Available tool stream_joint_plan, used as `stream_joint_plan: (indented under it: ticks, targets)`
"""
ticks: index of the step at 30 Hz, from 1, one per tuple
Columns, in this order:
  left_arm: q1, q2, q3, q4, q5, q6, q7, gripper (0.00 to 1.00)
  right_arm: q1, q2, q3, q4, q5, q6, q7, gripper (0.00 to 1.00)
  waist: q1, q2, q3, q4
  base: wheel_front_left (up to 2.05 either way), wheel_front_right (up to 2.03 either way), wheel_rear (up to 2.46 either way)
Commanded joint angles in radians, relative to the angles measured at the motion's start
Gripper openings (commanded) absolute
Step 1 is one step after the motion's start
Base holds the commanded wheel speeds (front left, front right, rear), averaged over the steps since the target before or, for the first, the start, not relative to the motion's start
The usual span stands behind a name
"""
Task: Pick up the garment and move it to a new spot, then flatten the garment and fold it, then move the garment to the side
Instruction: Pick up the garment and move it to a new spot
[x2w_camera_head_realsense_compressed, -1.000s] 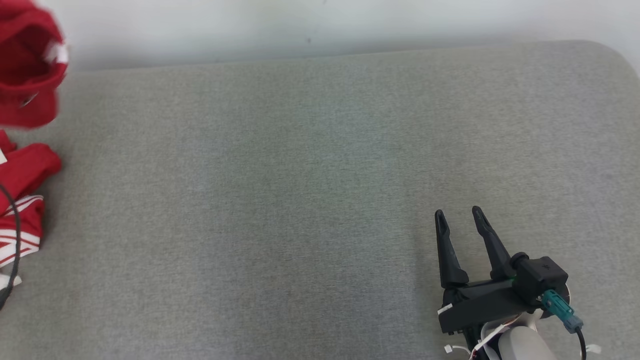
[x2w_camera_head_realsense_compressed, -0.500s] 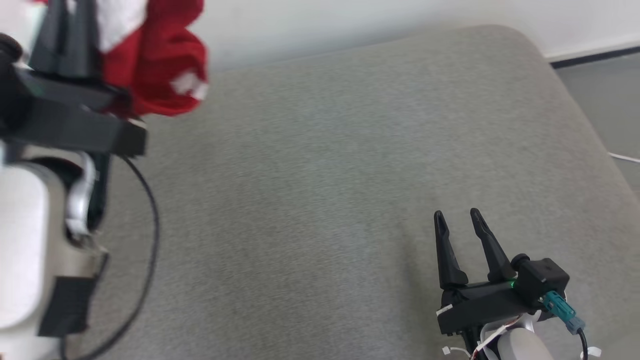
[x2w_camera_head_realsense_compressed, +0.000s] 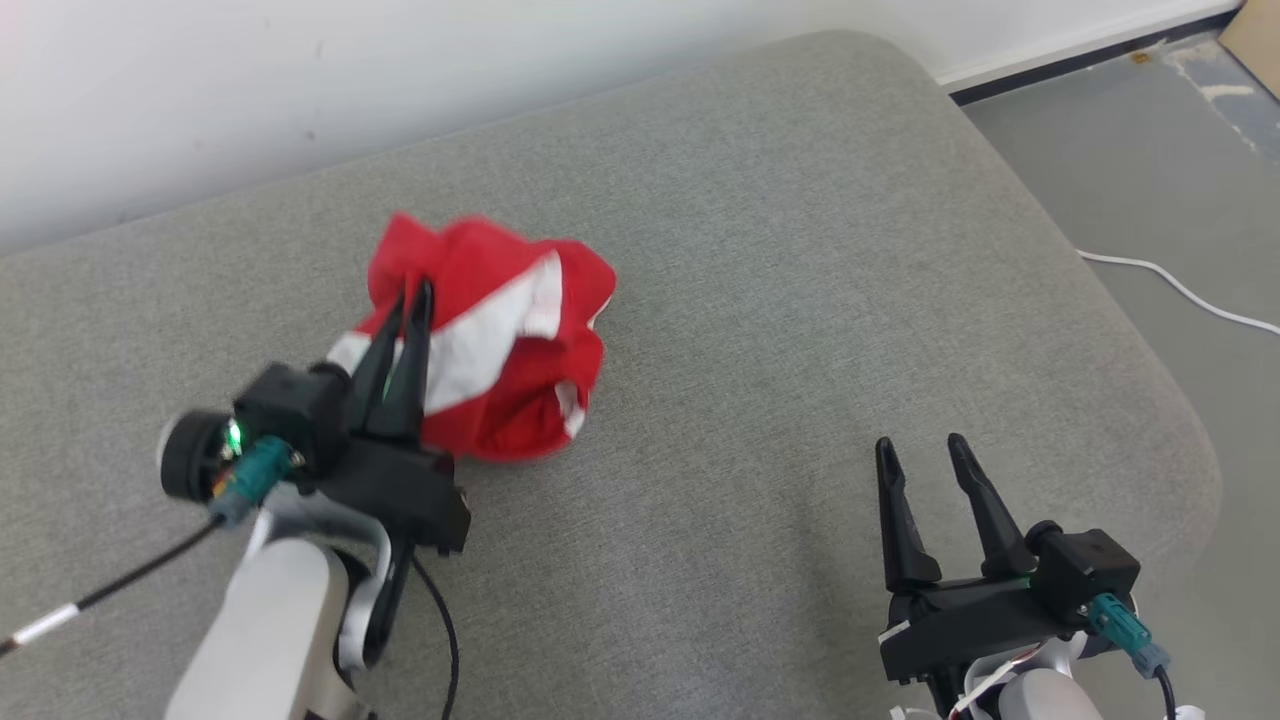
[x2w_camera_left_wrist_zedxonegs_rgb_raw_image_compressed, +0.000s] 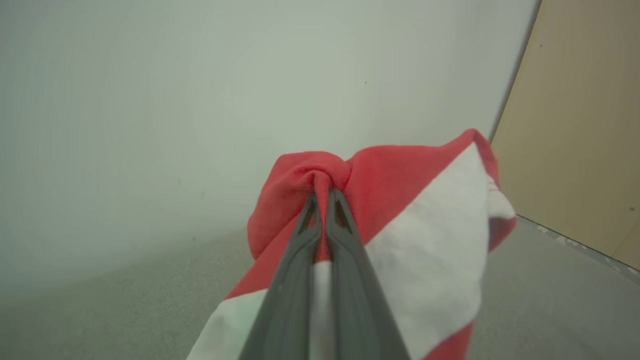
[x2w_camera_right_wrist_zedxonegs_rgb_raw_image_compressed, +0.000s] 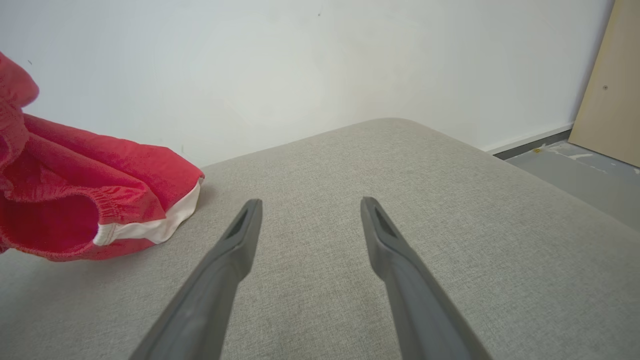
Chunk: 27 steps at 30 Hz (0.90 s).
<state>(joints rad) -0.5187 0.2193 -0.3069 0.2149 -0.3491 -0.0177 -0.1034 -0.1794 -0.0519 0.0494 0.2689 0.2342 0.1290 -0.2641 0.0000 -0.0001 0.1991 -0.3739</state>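
The garment (x2w_camera_head_realsense_compressed: 500, 340) is red cloth with white bands, bunched in a loose heap near the middle of the grey cushion (x2w_camera_head_realsense_compressed: 760, 300). My left gripper (x2w_camera_head_realsense_compressed: 412, 292) is shut on a red fold at the top of the heap. In the left wrist view the garment (x2w_camera_left_wrist_zedxonegs_rgb_raw_image_compressed: 400, 210) drapes over both sides of my closed fingers (x2w_camera_left_wrist_zedxonegs_rgb_raw_image_compressed: 300, 250), pinched at my left gripper (x2w_camera_left_wrist_zedxonegs_rgb_raw_image_compressed: 322, 192). My right gripper (x2w_camera_head_realsense_compressed: 920, 445) stands open at the lower right, well clear of the cloth. From the right wrist, my right gripper (x2w_camera_right_wrist_zedxonegs_rgb_raw_image_compressed: 309, 202) has bare cushion between its fingers and the garment (x2w_camera_right_wrist_zedxonegs_rgb_raw_image_compressed: 75, 200) lies to its left.
A pale wall (x2w_camera_head_realsense_compressed: 300, 90) runs behind the cushion. Right of the cushion's rounded edge is grey floor (x2w_camera_head_realsense_compressed: 1130, 160) with a white cable (x2w_camera_head_realsense_compressed: 1180, 290). A tan panel (x2w_camera_right_wrist_zedxonegs_rgb_raw_image_compressed: 610, 85) stands at the far right. A black cable (x2w_camera_head_realsense_compressed: 120, 580) trails from my left wrist.
The head camera has swung, so the whole picture has shifted. The left gripper, still shut on the garment, has carried it from the far left to the middle of the cushion. The right gripper stays open.
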Motion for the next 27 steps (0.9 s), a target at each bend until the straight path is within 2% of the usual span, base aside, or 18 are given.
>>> stream_joint_plan:
  ticks: [1,4,8,9,10,15,19,27]
  targets:
    - [0.021,-0.001,-0.006,0.025,0.010,0.004,-0.009,0.00,0.002,0.003,0.006,0.003,-0.005,0.003,-0.001,1.00,0.0000,0.0001,0.003,0.006,0.00,0.00,0.00]
    - [0.057,-0.035,-0.020,0.144,-0.022,-0.014,-0.042,0.00,-0.004,0.002,0.014,0.011,-0.009,0.003,-0.001,1.00,0.0000,0.0001,-0.003,0.021,0.00,0.00,0.00]
    - [0.064,-0.052,-0.036,0.249,-0.024,-0.026,-0.072,0.00,-0.015,0.003,0.019,0.021,-0.013,0.003,-0.001,1.00,0.0000,0.0001,-0.016,0.035,0.00,0.00,0.00]
    - [0.056,-0.060,-0.039,0.261,-0.024,-0.025,-0.085,0.94,-0.014,0.003,0.018,0.021,-0.013,0.003,-0.001,1.00,0.0000,0.0001,-0.021,0.040,0.00,0.00,0.00]
    - [0.046,-0.069,-0.035,0.267,-0.030,-0.027,-0.101,1.00,-0.011,0.002,0.017,0.022,-0.014,0.003,-0.001,1.00,0.0000,0.0001,-0.029,0.044,0.00,0.00,0.00]
    - [0.020,-0.077,-0.016,0.227,-0.018,-0.017,-0.148,1.00,0.012,0.003,0.004,0.012,-0.022,0.003,-0.001,1.00,0.0000,0.0001,-0.066,0.078,0.00,0.00,0.00]
    - [0.026,-0.054,0.020,0.159,0.006,0.008,-0.160,1.00,0.030,0.002,-0.015,-0.006,-0.034,0.003,-0.001,1.00,0.0000,0.0001,-0.096,0.115,0.00,0.00,0.00]
    - [0.142,-0.004,0.119,0.046,0.032,0.049,-0.162,1.00,0.064,0.002,-0.033,-0.032,-0.062,0.003,0.000,1.00,0.0000,0.0001,-0.143,0.202,0.00,0.00,0.00]
